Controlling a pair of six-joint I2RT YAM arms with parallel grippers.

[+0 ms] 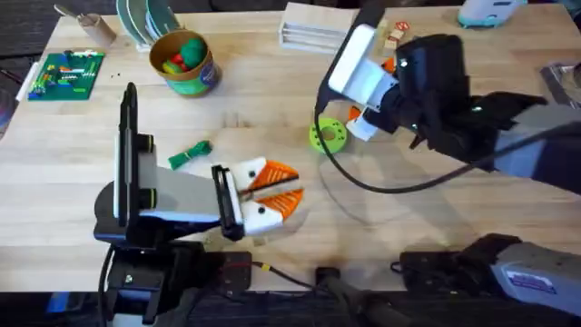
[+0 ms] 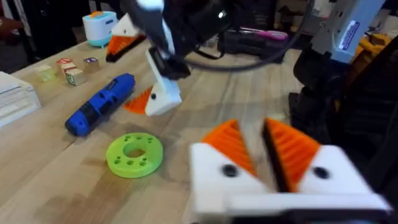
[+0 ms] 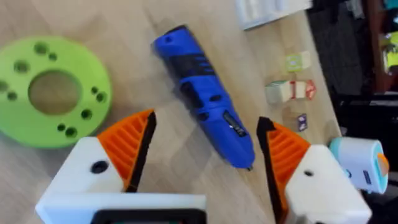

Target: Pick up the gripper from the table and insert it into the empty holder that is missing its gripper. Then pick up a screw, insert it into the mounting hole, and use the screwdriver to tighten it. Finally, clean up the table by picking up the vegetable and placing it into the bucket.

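Green bucket (image 1: pixel 186 65) with toy produce (image 1: pixel 182 54)

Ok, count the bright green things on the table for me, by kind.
Toy vegetable: 1
Disc with holes: 1
Bucket, green sides: 1
Round green toy inside the bucket: 1
Toy brick board: 1
Total: 5
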